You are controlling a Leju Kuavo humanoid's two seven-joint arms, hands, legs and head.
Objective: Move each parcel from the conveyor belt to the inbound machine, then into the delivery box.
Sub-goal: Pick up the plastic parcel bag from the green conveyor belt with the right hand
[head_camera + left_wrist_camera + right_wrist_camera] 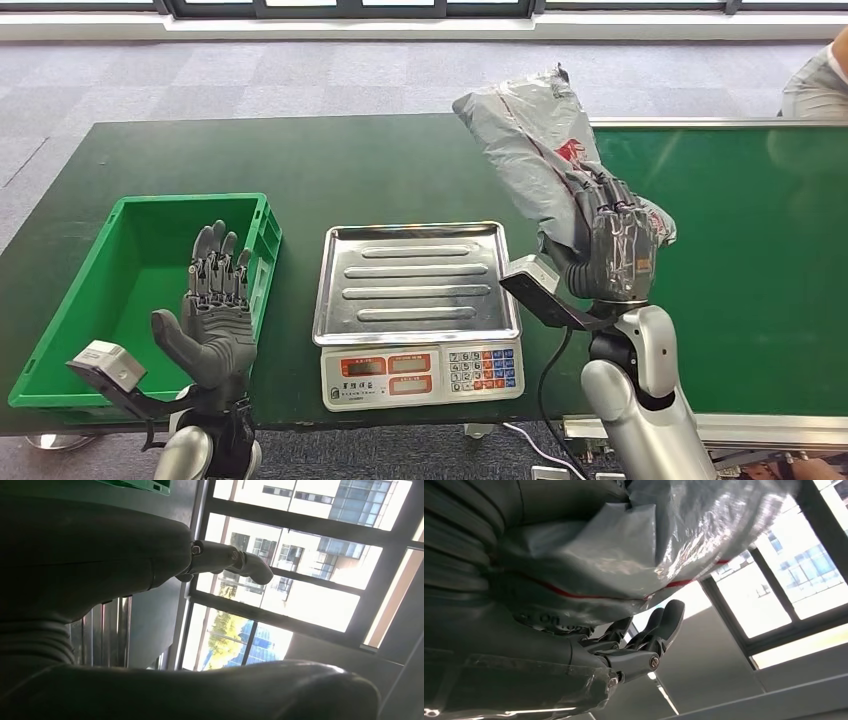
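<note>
My right hand [605, 240] grips a grey plastic parcel [530, 140] with red print and holds it up in the air, between the scale and the green conveyor belt [740, 260]. In the right wrist view the parcel [649, 545] lies across the palm with the dark fingers [649, 640] curled around it. The scale's steel tray [415, 280], the inbound machine, sits bare in the middle of the dark table. My left hand [215, 310] is raised over the near right part of the green delivery box [130, 290], fingers spread and holding nothing.
A person's sleeve [815, 85] shows at the far right beyond the belt. The dark green table [300, 160] stretches behind the box and scale. Grey carpet [200, 70] lies beyond the table.
</note>
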